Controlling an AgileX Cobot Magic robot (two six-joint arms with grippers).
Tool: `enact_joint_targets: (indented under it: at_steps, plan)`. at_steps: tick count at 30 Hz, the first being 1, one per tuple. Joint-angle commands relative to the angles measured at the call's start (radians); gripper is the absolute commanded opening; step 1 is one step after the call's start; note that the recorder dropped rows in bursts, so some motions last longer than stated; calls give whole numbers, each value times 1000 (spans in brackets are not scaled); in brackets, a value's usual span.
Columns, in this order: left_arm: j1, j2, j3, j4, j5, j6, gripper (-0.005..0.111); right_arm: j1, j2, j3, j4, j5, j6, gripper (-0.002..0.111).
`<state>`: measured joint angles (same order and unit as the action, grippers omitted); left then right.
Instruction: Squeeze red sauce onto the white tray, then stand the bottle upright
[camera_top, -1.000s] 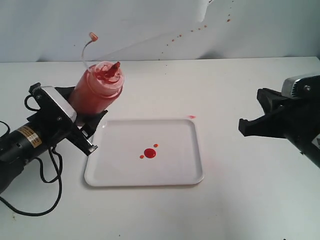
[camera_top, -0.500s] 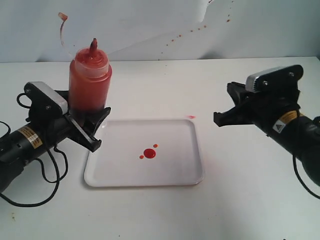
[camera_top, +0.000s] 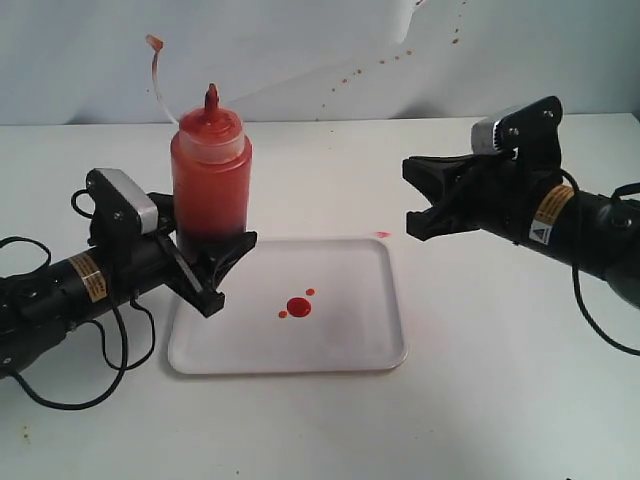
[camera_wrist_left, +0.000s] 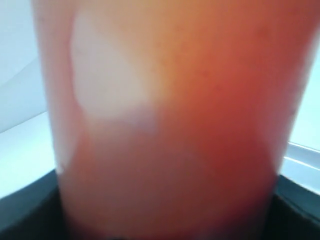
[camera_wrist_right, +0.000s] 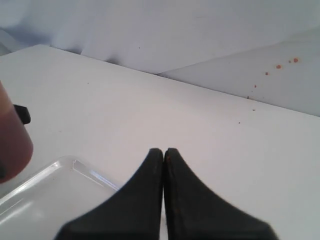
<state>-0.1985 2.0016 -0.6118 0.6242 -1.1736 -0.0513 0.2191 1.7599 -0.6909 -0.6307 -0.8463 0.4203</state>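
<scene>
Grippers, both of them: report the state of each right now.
Left gripper: jaws closed on the bottle, which is upright.
Right gripper: jaws shut, holding nothing.

Exterior view bright, evenly lit, light diffuse. Shadows soft and faint along near edge of tray and under arms. White table near washed out, slight softness overall. Left wrist view: bottle fills frame, wholly out of focus, pale glare patch on its wall. Right wrist view: right gripper dark, blurred at close range — backdrop sharper, faint sheen on tray rim.
</scene>
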Motion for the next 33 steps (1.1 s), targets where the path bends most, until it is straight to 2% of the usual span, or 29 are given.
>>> enact_joint_targets:
  at_steps: [1,4,7,11,12,14,17,26,33]
  plan:
    - [2,-2,-30,73,-47,-22,0,-10,2,-5,-30,-28,-16,0]
    - [2,5,-46,145,-47,-36,0,-10,2,-5,-71,-58,-25,1]
    - [2,12,-64,203,-47,-53,0,-10,2,-5,-107,-69,-25,10]
    - [2,12,-91,276,-47,-94,0,-10,2,-5,-149,-82,-25,38]
    - [2,12,-95,295,-47,-111,0,-10,2,-5,-159,-96,-25,50]
    - [2,12,-103,334,-47,-132,0,-10,2,-5,-189,-136,-25,67]
    - [2,12,-115,359,-47,-168,0,-10,2,-5,-237,-197,-23,82]
    - [2,12,-115,357,-47,-179,0,-6,2,-5,-331,-244,54,84]
    - [2,12,-115,357,-47,-187,0,92,2,-15,-352,-244,45,84]
